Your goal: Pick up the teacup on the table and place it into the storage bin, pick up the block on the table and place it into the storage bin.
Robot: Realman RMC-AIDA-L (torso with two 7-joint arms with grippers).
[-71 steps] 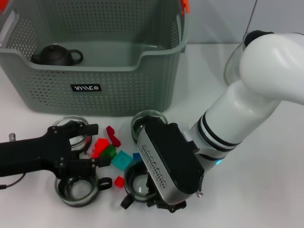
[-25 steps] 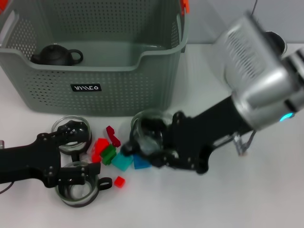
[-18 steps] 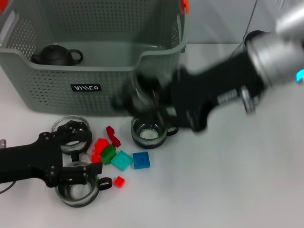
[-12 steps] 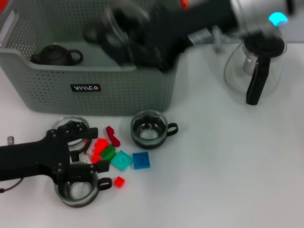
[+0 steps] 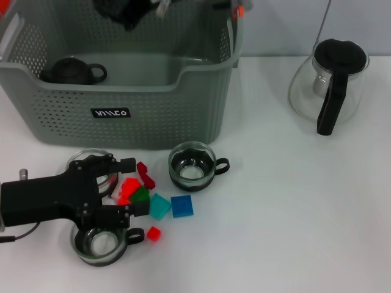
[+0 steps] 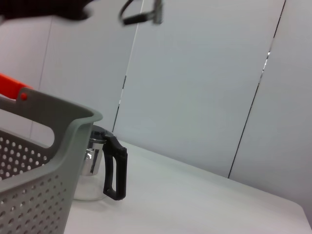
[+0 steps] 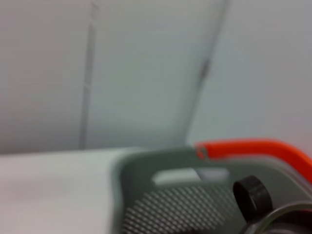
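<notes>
The grey-green storage bin (image 5: 122, 97) stands at the back left. My right gripper (image 5: 125, 11) is a dark blur high over the bin's interior; in the right wrist view the glass rim of a teacup (image 7: 285, 217) shows close by, in its grip. Another teacup (image 5: 192, 166) stands on the table before the bin, a second (image 5: 98, 241) lies under my left gripper, and a third (image 5: 82, 160) is partly hidden by it. My left gripper (image 5: 134, 186) is open, its fingers either side of the red block (image 5: 129, 185) and green block (image 5: 140, 195).
A dark teapot (image 5: 72, 70) sits inside the bin at its left. Dark red (image 5: 145, 175), teal (image 5: 160, 206), blue (image 5: 181, 206) and small red (image 5: 153, 232) blocks lie by the left gripper. A glass pitcher (image 5: 330, 79) with a black handle stands at the back right.
My right gripper lifted a teacup from the front of the table and swung it up and left over the bin. The left gripper edged towards the blocks.
</notes>
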